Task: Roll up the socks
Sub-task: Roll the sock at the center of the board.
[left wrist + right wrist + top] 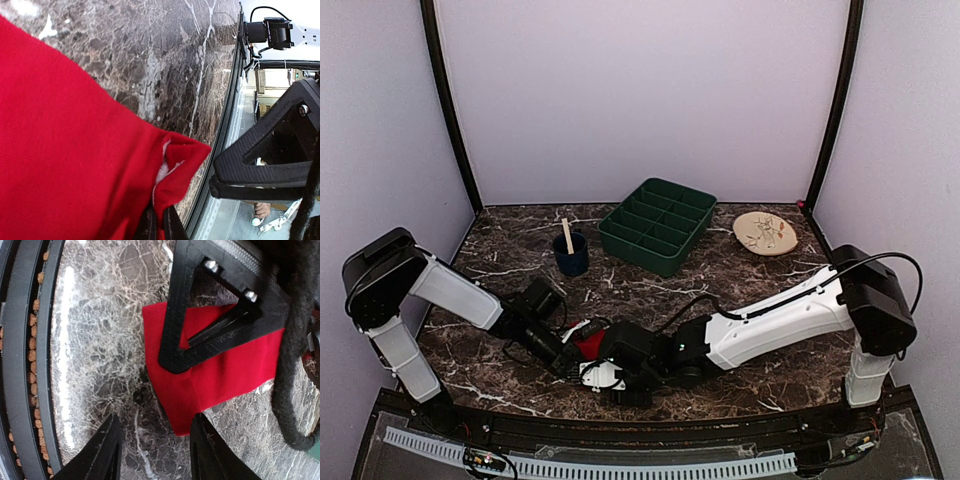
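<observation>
Close to the front edge of the marble table (770,285), the red sock (588,343) lies bunched between the two arms, which meet there from either side. The left gripper (161,224) is closed on the red sock, its two dark fingers pinching a folded edge where a sliver of white shows. The right gripper (155,421) hangs just beside it with its fingers spread apart and nothing between them but bare marble; one fingertip (197,422) sits right at the corner of the sock. From the right wrist, the black frame of the left gripper crosses over the red cloth. Only one red sock can be made out. Farther back stands a dark blue cup (571,256) with a wooden stick (567,235) in it, then a green tray (620,232) with compartments, and to its right a round wooden plate (765,233).
</observation>
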Available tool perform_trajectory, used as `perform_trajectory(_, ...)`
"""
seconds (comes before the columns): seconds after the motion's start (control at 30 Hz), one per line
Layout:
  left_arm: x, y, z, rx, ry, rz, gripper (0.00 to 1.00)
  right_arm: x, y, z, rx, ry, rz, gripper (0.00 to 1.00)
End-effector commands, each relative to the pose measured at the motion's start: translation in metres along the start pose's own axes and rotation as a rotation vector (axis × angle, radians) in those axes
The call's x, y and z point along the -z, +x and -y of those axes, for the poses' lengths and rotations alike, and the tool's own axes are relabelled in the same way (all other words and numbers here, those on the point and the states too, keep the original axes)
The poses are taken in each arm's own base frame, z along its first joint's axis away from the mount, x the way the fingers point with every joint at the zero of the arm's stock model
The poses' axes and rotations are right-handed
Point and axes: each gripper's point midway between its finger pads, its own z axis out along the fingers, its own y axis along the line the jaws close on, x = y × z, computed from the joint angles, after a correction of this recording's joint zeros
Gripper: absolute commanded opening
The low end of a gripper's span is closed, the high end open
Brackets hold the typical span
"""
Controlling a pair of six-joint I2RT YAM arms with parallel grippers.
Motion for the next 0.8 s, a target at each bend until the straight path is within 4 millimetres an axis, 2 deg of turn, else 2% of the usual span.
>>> perform_trajectory(0.0,-0.001,0.002,0.001,0.017,0.023,-0.013,0.0,-0.005,-0.011,0.004,0.043,0.036,0.021,0.43)
perform_trajectory(0.5,-0.002,0.005,0.001,0.035,0.047,-0.029,0.0,-0.018,-0.003,0.003,0.103,0.041,-0.003,0.41)
perform_trajectory(0.77,0.001,0.005,0.002,0.046,0.058,-0.037,0.0,-0.028,0.002,0.002,0.098,0.011,-0.016,0.34)
